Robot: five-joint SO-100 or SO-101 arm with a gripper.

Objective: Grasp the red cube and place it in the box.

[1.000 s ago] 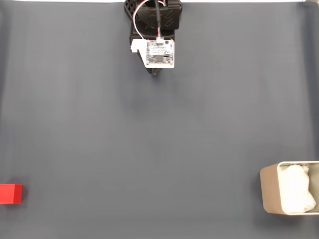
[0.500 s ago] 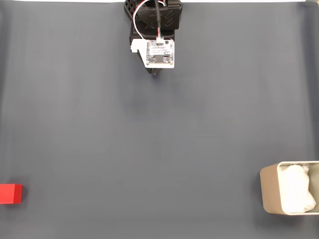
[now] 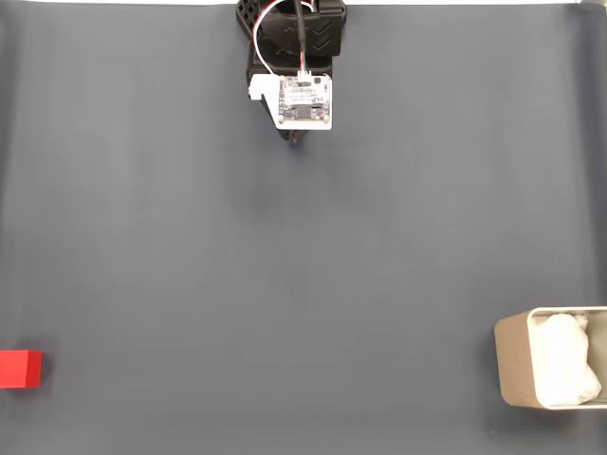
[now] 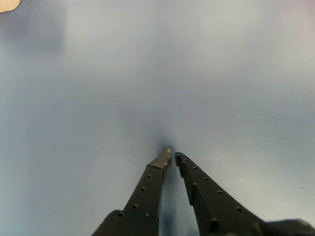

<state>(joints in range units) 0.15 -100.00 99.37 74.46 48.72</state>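
Nothing has moved across the last second: we find arm, cube and box exactly where they were.

From the fixed view, looking straight down, we see the arm (image 3: 292, 43) at the far edge of the dark grey mat (image 3: 285, 265), its upper part cut off by the frame. A white circuit board (image 3: 304, 101) sits on top of it, fed by red, white and black wires (image 3: 285, 28); the board carries small print, too fine for us to read. The gripper (image 3: 297, 138) shows here as just a dark tip below the board. The red cube (image 3: 20, 369) lies at the near left, cropped by the left edge. The box (image 3: 517, 370) stands at the near right, well apart from the cube, its right side cut off; a white soft lining (image 3: 566, 360) fills it.

From the wrist view, we see the gripper (image 4: 172, 156) reaching up from the bottom edge, its two black fingers (image 4: 147, 189) meeting almost at the tips, closed on nothing, low over the mat (image 4: 197, 73). A beige sliver (image 4: 7, 4) at the top left corner is too cropped for us to identify.
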